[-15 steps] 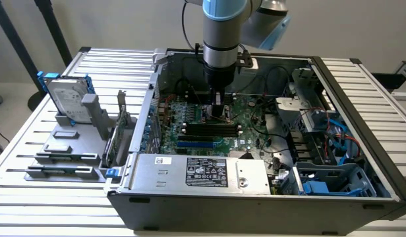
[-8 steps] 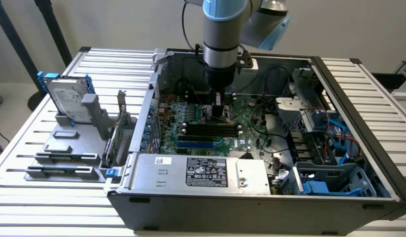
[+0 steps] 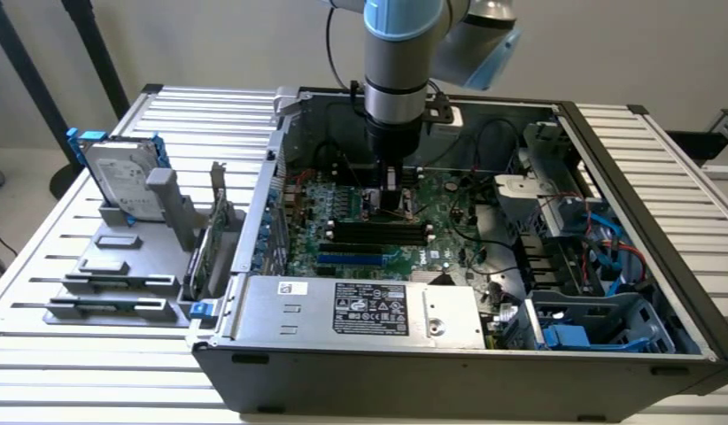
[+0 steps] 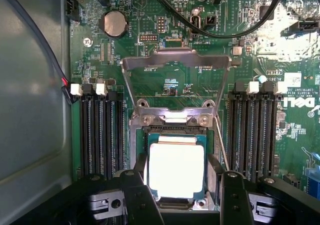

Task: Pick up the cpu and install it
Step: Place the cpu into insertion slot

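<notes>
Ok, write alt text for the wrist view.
A shiny square cpu lies in the socket of a green motherboard, the black tool close around it. The socket's metal frame stands open beyond it, with black memory slots on both sides.

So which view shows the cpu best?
The wrist view: the cpu is seen from straight above, bright and square, at the socket. In the exterior view the gripper hides it.

You see the cpu [image 4: 176,169] with a bright silver-white top and a green edge. The motherboard [image 4: 165,85] is dark green, its memory slots [image 4: 100,135] black. The end effector [image 4: 184,182] is black, the hard drive [image 3: 119,177] silver with blue rails.
</notes>
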You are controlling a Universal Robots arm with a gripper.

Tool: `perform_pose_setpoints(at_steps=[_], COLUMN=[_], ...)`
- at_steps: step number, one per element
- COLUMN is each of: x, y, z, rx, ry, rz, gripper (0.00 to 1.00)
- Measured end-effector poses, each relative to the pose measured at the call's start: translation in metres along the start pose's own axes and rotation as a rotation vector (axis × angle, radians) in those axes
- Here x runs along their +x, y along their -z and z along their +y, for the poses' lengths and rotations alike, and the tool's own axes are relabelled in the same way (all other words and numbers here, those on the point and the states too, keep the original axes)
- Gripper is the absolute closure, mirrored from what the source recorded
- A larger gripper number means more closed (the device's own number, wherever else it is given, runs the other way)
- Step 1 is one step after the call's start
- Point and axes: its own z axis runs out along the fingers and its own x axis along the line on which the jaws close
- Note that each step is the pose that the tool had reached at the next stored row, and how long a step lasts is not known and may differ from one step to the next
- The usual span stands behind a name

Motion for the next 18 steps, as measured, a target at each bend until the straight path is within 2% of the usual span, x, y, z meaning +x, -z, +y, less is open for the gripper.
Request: perform_pose_setpoints(at_steps=[18], x=[0.0008], y=[-0.0038], z=[0.0003], rx=[-0.0001], ry=[0.001], rz=[-0.0015], gripper=[0.45])
